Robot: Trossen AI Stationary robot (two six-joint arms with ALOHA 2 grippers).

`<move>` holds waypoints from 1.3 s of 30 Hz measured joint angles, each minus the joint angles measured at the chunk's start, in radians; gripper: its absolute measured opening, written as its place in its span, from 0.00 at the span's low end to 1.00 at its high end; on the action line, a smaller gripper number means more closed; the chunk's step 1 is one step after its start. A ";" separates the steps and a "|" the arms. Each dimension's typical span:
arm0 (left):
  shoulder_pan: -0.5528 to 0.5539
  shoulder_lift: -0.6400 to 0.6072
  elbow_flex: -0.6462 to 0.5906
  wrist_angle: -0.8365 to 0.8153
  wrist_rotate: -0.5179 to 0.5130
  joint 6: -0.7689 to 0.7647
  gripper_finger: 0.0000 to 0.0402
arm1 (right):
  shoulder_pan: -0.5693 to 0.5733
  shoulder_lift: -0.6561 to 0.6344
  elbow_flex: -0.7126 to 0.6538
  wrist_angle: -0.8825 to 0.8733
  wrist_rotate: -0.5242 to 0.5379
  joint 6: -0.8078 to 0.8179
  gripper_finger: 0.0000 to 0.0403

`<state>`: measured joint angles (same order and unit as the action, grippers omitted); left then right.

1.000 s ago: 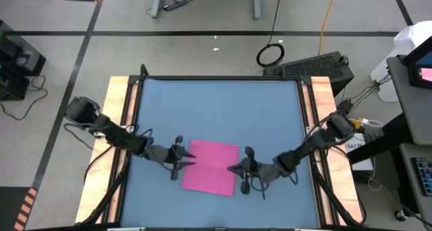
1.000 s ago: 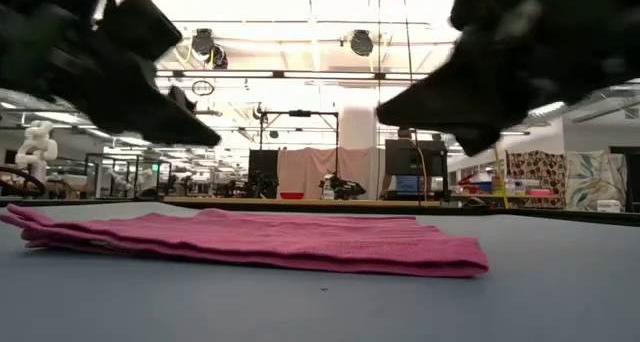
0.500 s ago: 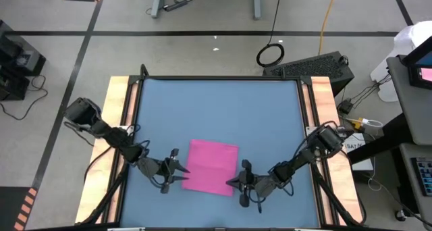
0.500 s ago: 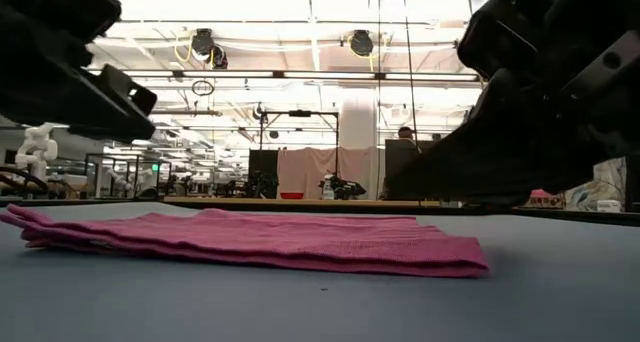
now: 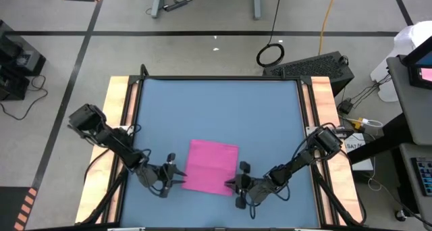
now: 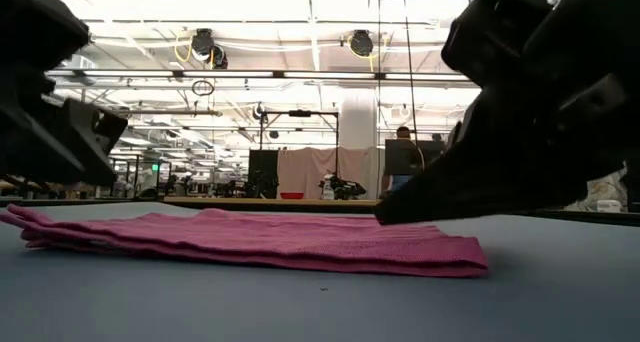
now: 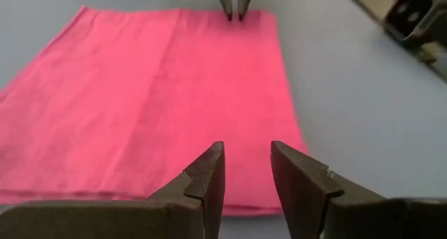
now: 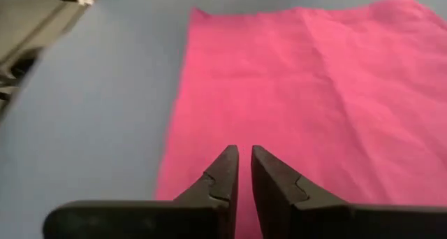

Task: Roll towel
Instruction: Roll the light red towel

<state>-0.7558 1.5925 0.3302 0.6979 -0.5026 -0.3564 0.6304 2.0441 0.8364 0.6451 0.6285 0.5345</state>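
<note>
The magenta-pink towel (image 5: 210, 165) lies flat and folded on the blue tabletop (image 5: 216, 109), near its front; it also shows in the low view (image 6: 250, 240). My left gripper (image 5: 181, 177) hovers at the towel's near left corner with its fingers a little apart (image 7: 246, 149), pointing across the towel (image 7: 154, 92). My right gripper (image 5: 229, 184) is low at the near right corner, with only a thin slit between its fingers (image 8: 242, 151), over the towel's edge (image 8: 300, 92). No white tag shows. My right gripper's fingertips (image 6: 385, 217) stand just at the level of the towel's top, by its near right corner. I cannot tell whether they touch it. My left gripper touches nothing.
Wooden rails (image 5: 121, 123) run along the table's left and right sides. Bare blue tabletop lies beyond the towel toward the far edge. A person (image 6: 402, 152) stands far off in the room behind the table.
Both grippers have gone toward the table's near edge and down, from beside the towel's middle to its near corners. The towel has not moved.
</note>
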 joint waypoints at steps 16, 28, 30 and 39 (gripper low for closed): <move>0.009 0.105 0.001 -0.002 -0.005 -0.004 0.30 | 0.007 -0.003 0.000 -0.092 0.007 0.076 0.08; 0.009 0.034 0.007 -0.008 0.013 0.018 0.30 | 0.022 -0.040 0.000 -0.064 0.027 0.049 0.08; 0.009 0.022 0.016 -0.003 0.013 0.029 0.30 | 0.024 -0.040 0.000 -0.066 0.026 0.053 0.08; 0.009 0.008 0.037 -0.002 0.013 0.052 0.30 | 0.024 -0.040 0.000 -0.072 0.026 0.056 0.08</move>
<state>-0.7467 1.6005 0.3668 0.6960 -0.4900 -0.3046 0.6548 2.0041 0.8368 0.5730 0.6540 0.5903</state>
